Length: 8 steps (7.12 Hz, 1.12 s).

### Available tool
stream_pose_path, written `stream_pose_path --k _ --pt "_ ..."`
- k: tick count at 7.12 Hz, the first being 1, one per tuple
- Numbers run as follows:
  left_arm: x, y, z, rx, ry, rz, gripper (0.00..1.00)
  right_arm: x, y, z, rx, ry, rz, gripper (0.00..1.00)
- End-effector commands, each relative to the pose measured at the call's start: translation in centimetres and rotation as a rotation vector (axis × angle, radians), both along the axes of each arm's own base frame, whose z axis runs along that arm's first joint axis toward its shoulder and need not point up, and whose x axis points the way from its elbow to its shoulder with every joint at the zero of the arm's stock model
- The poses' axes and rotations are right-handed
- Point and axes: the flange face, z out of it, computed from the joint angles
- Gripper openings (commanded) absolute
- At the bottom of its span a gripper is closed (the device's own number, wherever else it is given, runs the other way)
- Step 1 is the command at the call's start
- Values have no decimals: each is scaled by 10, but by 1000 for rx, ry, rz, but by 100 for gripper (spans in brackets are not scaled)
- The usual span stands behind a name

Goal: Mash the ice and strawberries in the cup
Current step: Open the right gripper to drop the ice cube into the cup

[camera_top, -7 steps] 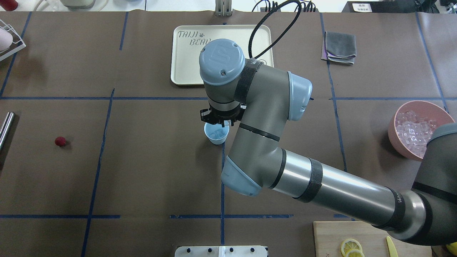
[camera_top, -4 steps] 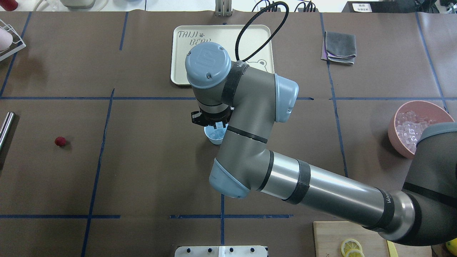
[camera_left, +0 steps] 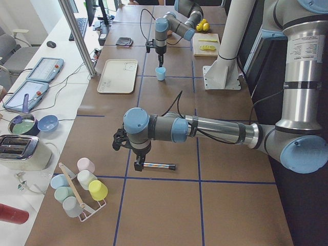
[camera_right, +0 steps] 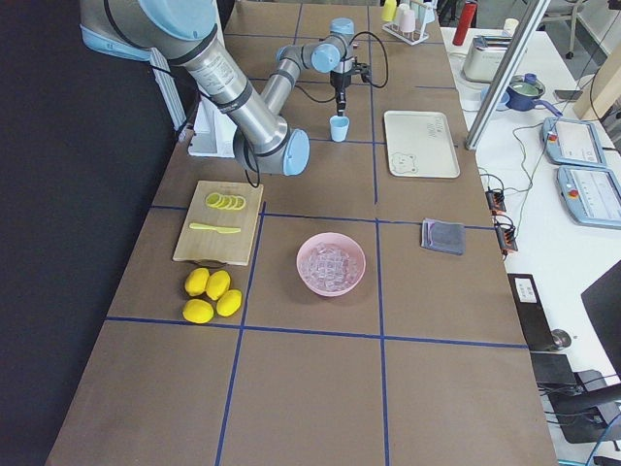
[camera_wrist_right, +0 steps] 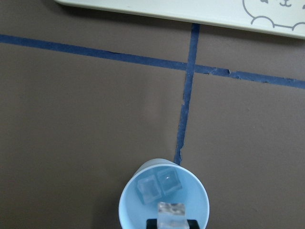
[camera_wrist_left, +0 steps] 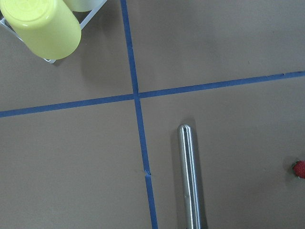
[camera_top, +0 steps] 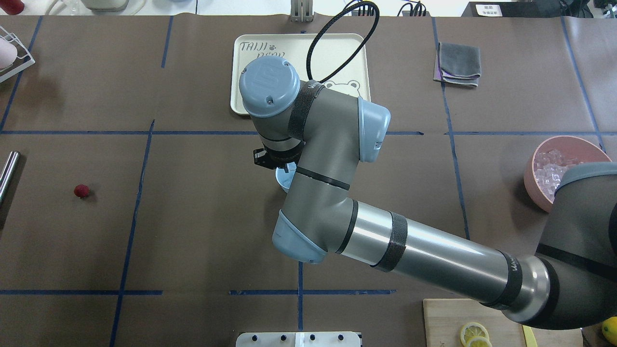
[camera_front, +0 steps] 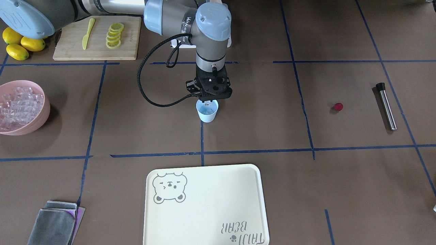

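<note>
1. Ice showed in three places. One small clear glassy ice cube [camera_wrist_right: 171, 211] was pinched between the tips of the right end effector [camera_front: 207, 101]. Two loose cubes [camera_wrist_right: 157, 186] lay in the bottom of the small pale blue tapered plastic cup [camera_front: 207, 115]. A heap of cubes [camera_front: 15, 107] filled the large round pink bowl [camera_front: 40, 117].
2. The right end effector pointed straight down, just above the cup's mouth, and the ice cube it held hung over the opening.
3. The cup stood upright on the brown desk [camera_front: 265, 115], near its middle, beside a blue tape line. It was between the robot and the cream rectangular tray with a bear drawing [camera_front: 204, 207], and apart from the tray.
4. The small round glossy red strawberry [camera_front: 338, 107] lay bare on the desk towards the robot's left, well apart from the cup. It was near the slim steel rod with a black end [camera_front: 386, 105] without touching it.
5. The left end effector [camera_left: 138, 165] hung over the rod. It showed only in the left side view, so I cannot tell whether it was spread or pressed together.
6. The left wrist view looked down on the rod, with the strawberry at its edge and an upturned yellow plastic tumbler [camera_wrist_left: 40, 28] in a wire rack.
7. The bowl sat towards the robot's right. On the robot's side of it, a pale wooden board [camera_front: 68, 47] carried lemon slices [camera_front: 114, 35] and a yellow-green knife [camera_front: 87, 33], with whole yellow lemons [camera_front: 20, 44] beside it.
</note>
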Motion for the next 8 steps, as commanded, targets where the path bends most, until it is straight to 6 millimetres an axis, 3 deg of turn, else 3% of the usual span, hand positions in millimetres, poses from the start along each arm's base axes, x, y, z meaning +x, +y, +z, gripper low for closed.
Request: stream_pose_path --k 1,2,3,6,7,8 --pt "0 0 0 0 0 0 100 0 -1 -1 7 -13 1 32" --pt "0 0 0 1 0 0 100 -3 -3 1 14 -33 6 48" --pt "0 0 0 0 0 0 100 -4 -2 1 13 -33 6 52" --pt "0 0 0 0 0 0 100 -3 -3 1 7 -34 14 52" --pt "0 0 -1 1 0 0 100 -3 -4 2 8 -32 14 79" --pt "4 -1 -3 8 0 8 100 -2 -4 -1 10 -36 16 99"
